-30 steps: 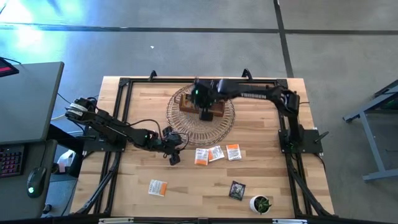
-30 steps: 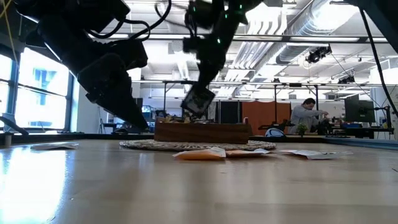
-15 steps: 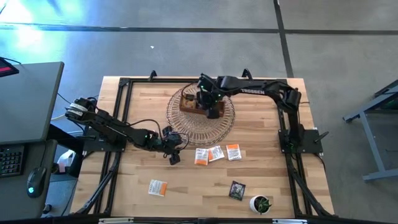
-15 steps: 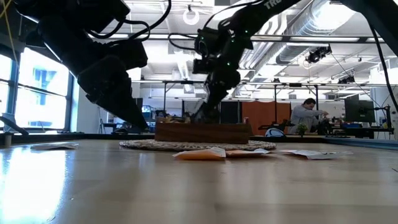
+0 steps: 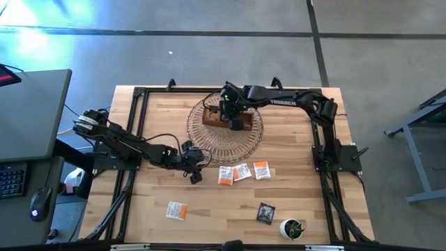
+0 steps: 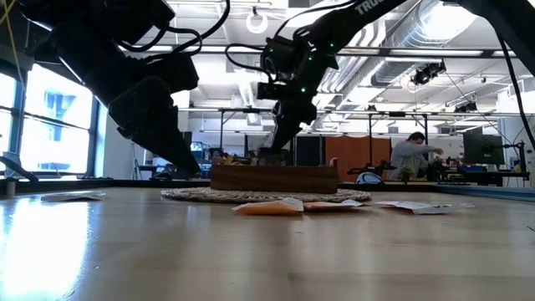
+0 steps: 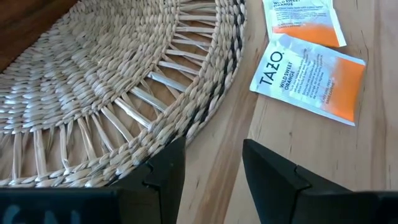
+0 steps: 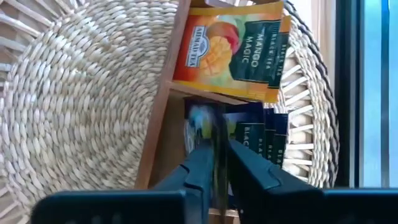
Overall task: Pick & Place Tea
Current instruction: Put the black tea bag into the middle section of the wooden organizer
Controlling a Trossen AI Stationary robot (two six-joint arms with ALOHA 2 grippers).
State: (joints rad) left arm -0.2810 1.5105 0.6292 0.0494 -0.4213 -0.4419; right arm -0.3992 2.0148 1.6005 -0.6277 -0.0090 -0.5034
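Observation:
A brown wooden tray (image 5: 208,117) stands on a round woven mat (image 5: 209,143) at the table's far middle. My right gripper (image 5: 234,120) reaches down into the tray, shut on a black tea sachet (image 8: 200,121). Yellow-red sachets (image 8: 233,53) fill one compartment and black ones (image 8: 256,134) the one beside it. My left gripper (image 5: 194,174) is open and empty, low at the mat's near edge (image 7: 205,106). Three white-and-orange sachets (image 5: 242,171) lie flat on the table near it, another (image 5: 176,209) lies near the front left, and a black one (image 5: 265,213) near the front. My right gripper pinches the black sachet between its two fingers (image 8: 200,163), which come from above, pointing down into the tray. The sachet shows edge-on (image 8: 217,134), standing upright in the compartment with the other black sachets. Whether its lower edge rests on the tray's floor, I cannot tell.
A small green plant in a white pot (image 5: 293,228) stands at the front right corner. Black frame rails (image 5: 132,132) run along the table's left and right sides. Bare wood lies between the mat and the front edge, apart from the loose sachets.
My right gripper has tipped and gone down from above the tray into it, carrying the black sachet. The sachet hung clear above the tray's wall before and now stands inside a compartment, hidden behind the wall in the low view.

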